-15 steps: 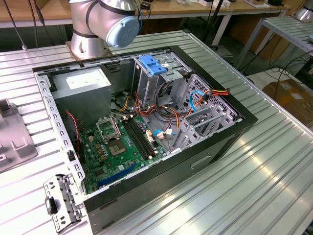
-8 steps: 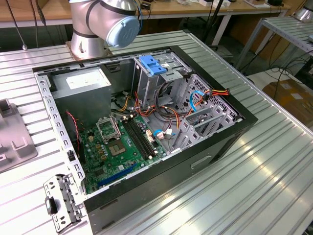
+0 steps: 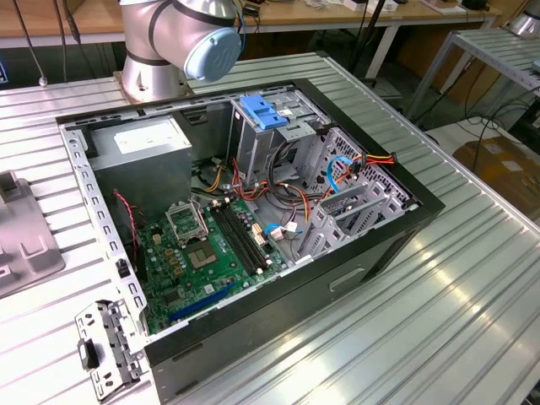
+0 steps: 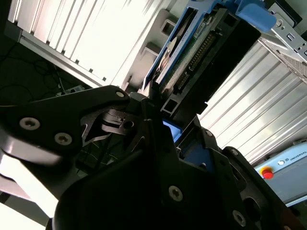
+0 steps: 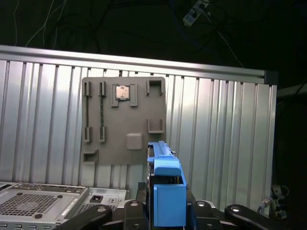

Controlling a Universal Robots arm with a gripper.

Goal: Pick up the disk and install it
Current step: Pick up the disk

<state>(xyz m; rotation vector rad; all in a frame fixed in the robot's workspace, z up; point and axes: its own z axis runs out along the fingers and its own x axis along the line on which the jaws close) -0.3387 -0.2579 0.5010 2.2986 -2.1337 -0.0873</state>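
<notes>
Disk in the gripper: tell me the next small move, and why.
Probably carry the disk toward the drive cage in the open case. The gripper is shut on the disk, and in the first wrist view the case's corner sits apart from it, so the disk is not yet at the cage.

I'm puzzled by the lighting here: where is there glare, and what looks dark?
In the second wrist view the ribbed table glares white and the claw holding the disk is dark; in the first wrist view the room beyond the table is black; the exterior view is evenly lit.
</notes>
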